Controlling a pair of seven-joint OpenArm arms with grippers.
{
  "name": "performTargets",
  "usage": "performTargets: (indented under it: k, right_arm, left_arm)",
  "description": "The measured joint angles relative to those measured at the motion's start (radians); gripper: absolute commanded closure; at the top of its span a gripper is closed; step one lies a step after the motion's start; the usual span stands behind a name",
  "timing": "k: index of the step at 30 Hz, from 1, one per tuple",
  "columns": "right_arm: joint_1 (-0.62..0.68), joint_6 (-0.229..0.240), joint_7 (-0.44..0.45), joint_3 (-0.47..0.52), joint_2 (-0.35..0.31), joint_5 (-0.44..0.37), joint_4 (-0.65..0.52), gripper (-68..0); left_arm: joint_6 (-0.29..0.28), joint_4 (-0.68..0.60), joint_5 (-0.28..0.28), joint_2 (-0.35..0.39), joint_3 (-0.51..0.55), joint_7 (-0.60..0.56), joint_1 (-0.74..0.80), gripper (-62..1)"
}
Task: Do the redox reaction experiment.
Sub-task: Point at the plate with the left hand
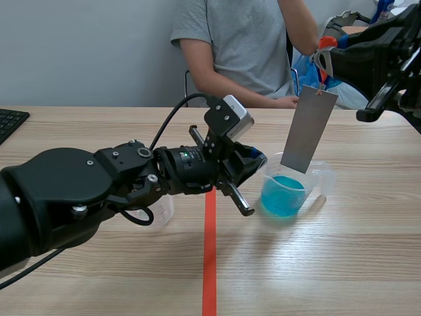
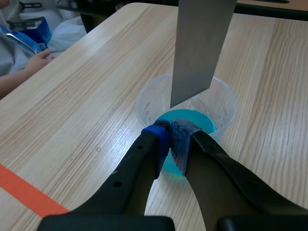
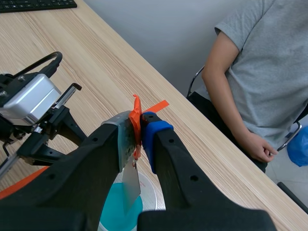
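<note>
Left fingers (image 2: 155,144) closed beside the near rim of the beaker (image 1: 321,179). Right fingers (image 3: 156,137) clamp the orange clip on the metal strip (image 1: 309,128). The strip hangs over the beaker mouth, its lower edge apart from the wall.

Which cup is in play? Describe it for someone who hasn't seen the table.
On the wooden table, look right of the orange-red tape line. The clear beaker there stands close to the left gripper, with a grey metal strip hanging over it from the right gripper. Unlike the clear cup under the left arm, it holds blue liquid.
</note>
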State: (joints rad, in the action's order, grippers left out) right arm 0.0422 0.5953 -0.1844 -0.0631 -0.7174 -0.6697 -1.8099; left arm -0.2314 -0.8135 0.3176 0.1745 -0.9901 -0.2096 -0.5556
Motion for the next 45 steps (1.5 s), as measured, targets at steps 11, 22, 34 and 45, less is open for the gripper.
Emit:
performTargets:
  k: [11,22,34,45]
  right_arm:
    - [0.000,0.000,0.000,0.000,0.000,0.000,0.000,-1.5]
    - [0.000,0.000,0.000,0.000,0.000,0.000,0.000,-1.5]
    - [0.000,0.000,0.000,0.000,0.000,0.000,0.000,-1.5]
    - [0.000,0.000,0.000,0.000,0.000,0.000,0.000,-1.5]
  left_arm:
    - [0.037,0.035,-0.039,-0.042,0.000,-0.003,-0.001,-3.6]
    - [0.038,0.035,-0.038,-0.053,0.000,-0.004,-0.001,-3.6]
    - [0.067,0.035,-0.038,-0.053,0.000,-0.004,0.001,-3.6]
    - [0.067,0.035,-0.038,-0.053,0.000,-0.004,0.005,-3.6]
